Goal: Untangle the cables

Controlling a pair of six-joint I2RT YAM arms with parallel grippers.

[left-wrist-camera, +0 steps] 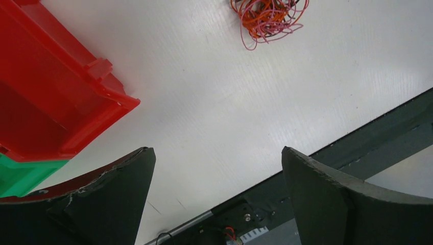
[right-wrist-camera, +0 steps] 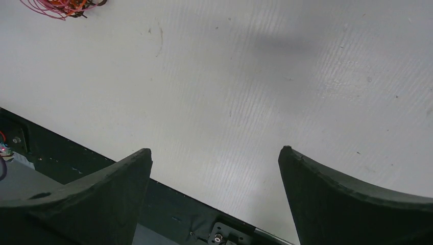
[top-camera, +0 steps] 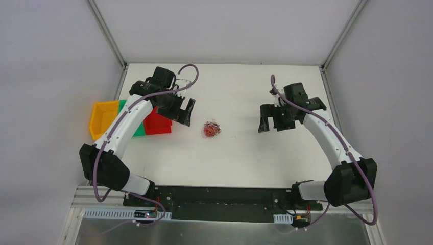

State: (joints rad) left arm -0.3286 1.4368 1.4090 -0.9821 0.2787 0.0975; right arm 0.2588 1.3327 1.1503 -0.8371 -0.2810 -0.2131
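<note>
The cables (top-camera: 211, 129) are a small clump of thin curly red, orange and dark wires lying on the white table near its middle. The clump shows at the top of the left wrist view (left-wrist-camera: 269, 18) and at the top left corner of the right wrist view (right-wrist-camera: 61, 6). My left gripper (top-camera: 184, 113) hangs open and empty above the table, left of the clump. My right gripper (top-camera: 269, 123) hangs open and empty, well to the right of the clump. Neither gripper touches the wires.
A red bin (top-camera: 157, 124), a green bin (top-camera: 128, 118) and a yellow bin (top-camera: 102, 118) stand in a row at the table's left edge, close to my left gripper. The red bin (left-wrist-camera: 46, 87) fills the left of the left wrist view. The black front rail (top-camera: 219, 196) runs along the near edge.
</note>
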